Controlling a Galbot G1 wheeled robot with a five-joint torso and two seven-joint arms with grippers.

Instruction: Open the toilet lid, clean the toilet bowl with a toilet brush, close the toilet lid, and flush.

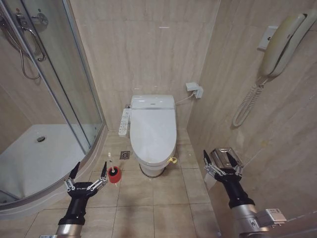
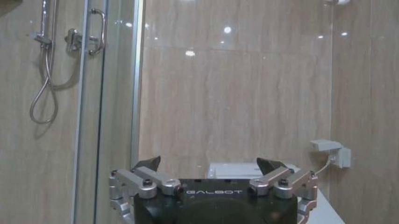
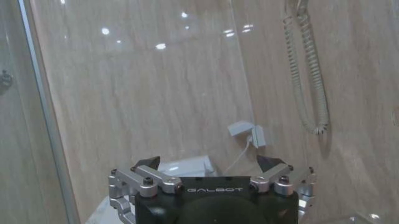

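The white toilet lid lies shut over the toilet bowl, hiding the bowl's inside. A yellow strap hangs at the lid's front right edge. Left of the toilet, the toilet brush stands on the floor in its red cup, white handle up. My left gripper is open and empty, hovering just in front and left of the brush, apart from it. My right gripper is open and empty near the right wall, to the right of the lid's front. Both wrist views show open jaws facing the back wall.
A glass shower enclosure and white shower tray take up the left. A control panel sits on the toilet's left side and a floor drain beside it. A wall phone and metal holder are on the right wall.
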